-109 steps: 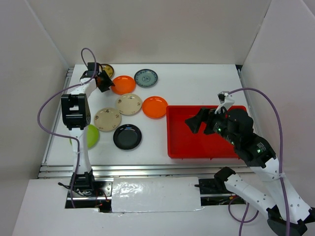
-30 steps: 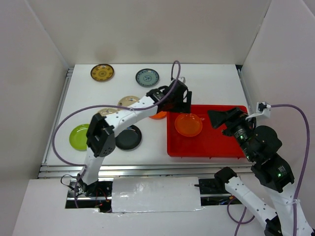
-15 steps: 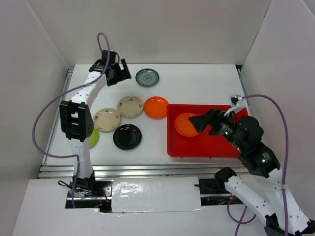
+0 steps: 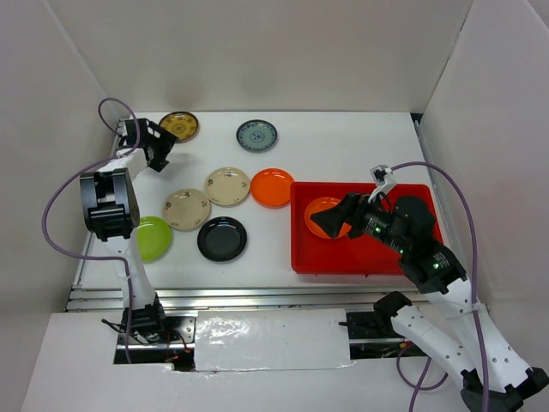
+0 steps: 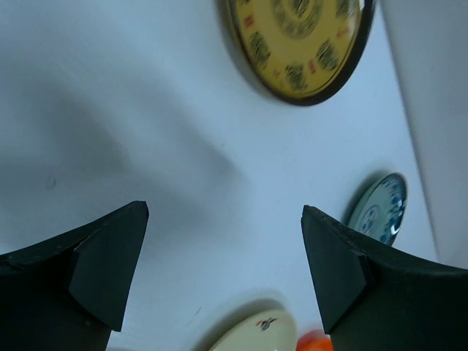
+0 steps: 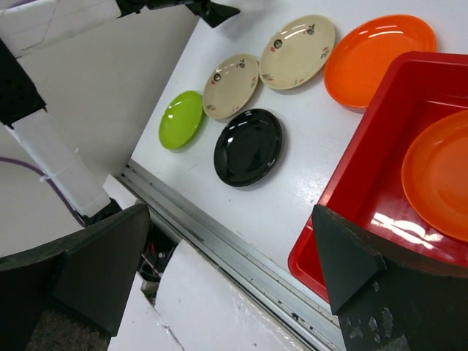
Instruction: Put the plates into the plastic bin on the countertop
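Left gripper (image 5: 223, 270) hangs with its jaws spread wide and nothing between them, near the yellow-brown ornate plate (image 5: 296, 36) in the far left corner of the countertop (image 4: 343, 146), so I'd guess that one's next. Honestly I'd drop one finger inside the rim and one outside, pinch the near edge, and lift it well clear before swinging over to the red bin (image 4: 377, 257). Watch the right gripper (image 6: 230, 248) though: it's spread and empty over the bin, above the orange plate (image 6: 442, 175) already in there, so aim for bare floor beside it.
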Controlling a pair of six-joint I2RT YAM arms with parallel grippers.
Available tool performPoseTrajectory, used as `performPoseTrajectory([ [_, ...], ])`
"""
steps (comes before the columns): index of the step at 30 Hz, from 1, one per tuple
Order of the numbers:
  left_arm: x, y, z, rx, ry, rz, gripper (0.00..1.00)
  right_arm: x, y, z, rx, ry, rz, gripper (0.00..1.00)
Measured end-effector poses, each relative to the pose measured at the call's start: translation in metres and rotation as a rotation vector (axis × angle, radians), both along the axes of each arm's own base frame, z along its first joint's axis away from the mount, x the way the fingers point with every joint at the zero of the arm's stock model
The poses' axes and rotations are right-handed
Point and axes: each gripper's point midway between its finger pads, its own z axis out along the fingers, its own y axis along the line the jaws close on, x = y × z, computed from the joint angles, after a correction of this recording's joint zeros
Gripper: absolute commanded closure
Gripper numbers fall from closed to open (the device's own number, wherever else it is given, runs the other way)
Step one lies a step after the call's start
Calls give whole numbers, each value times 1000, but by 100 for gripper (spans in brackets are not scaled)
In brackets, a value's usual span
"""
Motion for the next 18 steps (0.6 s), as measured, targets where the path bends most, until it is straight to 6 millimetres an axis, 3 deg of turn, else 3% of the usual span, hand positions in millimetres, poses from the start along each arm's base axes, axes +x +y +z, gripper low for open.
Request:
performPoseTrajectory([
  [4,22,10,3,-21,-67,60,1,-2,3,3,10,-10,24,0],
  [8,47,24,-16,-53,-69,114,1,-3,7,6,19,-15,46,0],
  [11,69,37,-12,-50,-103,149,6,-6,10,10,28,-19,71,0],
  [15,78,50,-19,-36,-91,186,25,-8,13,20,42,-40,90,0],
  [18,85,55,-23,-24,-92,201,28,-7,13,25,44,-46,91,0],
])
